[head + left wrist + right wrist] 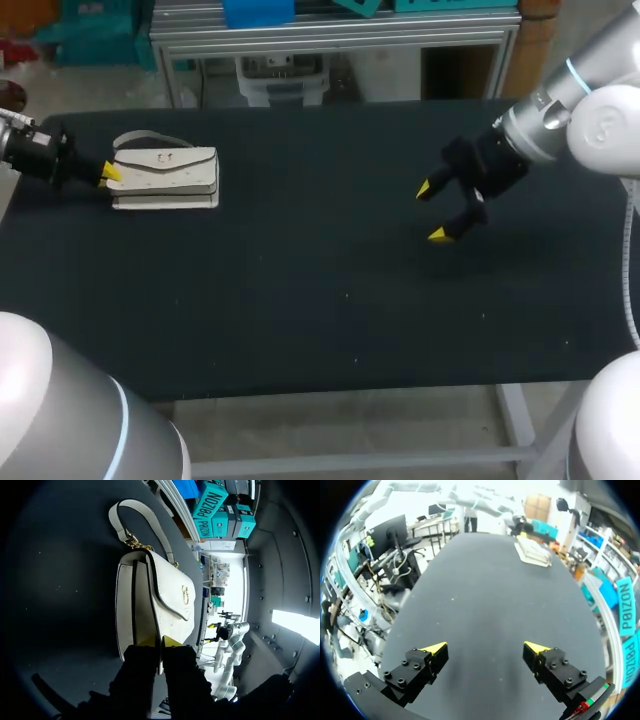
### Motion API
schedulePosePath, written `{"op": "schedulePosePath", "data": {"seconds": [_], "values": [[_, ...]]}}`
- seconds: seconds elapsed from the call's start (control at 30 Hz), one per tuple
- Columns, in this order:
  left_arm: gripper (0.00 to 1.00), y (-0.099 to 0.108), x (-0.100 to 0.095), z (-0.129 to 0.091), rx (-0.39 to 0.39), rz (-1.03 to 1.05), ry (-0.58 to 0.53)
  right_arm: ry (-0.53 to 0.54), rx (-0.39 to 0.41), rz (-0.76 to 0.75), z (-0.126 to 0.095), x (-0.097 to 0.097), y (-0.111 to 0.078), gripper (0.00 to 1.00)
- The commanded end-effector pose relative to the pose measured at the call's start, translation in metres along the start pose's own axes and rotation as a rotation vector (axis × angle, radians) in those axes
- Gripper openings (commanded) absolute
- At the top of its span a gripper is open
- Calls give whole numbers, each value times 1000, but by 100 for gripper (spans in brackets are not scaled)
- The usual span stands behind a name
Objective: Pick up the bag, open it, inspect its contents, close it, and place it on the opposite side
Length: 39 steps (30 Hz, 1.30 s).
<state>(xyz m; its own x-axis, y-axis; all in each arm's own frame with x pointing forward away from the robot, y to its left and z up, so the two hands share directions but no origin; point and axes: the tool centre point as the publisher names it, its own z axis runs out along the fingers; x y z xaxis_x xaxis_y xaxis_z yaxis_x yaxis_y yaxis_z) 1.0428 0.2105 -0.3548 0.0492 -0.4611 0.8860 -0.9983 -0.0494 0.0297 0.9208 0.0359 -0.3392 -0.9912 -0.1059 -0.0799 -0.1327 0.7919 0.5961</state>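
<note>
Bag [168,176]: white, lying flat on the bench [300,310], far-left area, near the left and rear edges. Its strap [140,136] loops toward the rear edge.
My left gripper [108,174]: clenched on the bag's left end, flap rim pinched between the tips.
My right gripper [437,212]: released, fingers spread, over bare bench right of centre, well apart from the bag. Wide dark surface lies between them.

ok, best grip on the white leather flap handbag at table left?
The short end nearest the left gripper, approached low from the left of the table. The white leather handbag lies flat, so that end gives a thin edge a gripper can span; this one looks pinched on it. The limp strap would likely let it swing.
</note>
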Motion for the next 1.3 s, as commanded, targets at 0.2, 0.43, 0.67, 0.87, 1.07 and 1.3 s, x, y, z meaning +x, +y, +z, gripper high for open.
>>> {"op": "schedulePosePath", "data": {"seconds": [0.2, 0.43, 0.67, 0.87, 1.07, 1.3], "values": [[0, 17, 14, 45, -6, 19, 23, -6, 25, 13, 7, 3, 2, 100], [0, 17, 14, 45, -6, 19, 23, -38, 32, 42, 13, 3, 2, 100], [0, 17, 14, 45, -6, 19, 23, -38, 32, 42, 13, 3, 2, 100], [0, 28, 22, 65, 27, 27, 20, -38, 32, 42, 13, 3, 2, 100], [0, 51, 39, 124, 66, 36, -11, -38, 32, 42, 13, 3, 2, 100], [0, 72, 67, 168, 115, 81, -16, -38, 32, 42, 13, 3, 2, 100]]}}
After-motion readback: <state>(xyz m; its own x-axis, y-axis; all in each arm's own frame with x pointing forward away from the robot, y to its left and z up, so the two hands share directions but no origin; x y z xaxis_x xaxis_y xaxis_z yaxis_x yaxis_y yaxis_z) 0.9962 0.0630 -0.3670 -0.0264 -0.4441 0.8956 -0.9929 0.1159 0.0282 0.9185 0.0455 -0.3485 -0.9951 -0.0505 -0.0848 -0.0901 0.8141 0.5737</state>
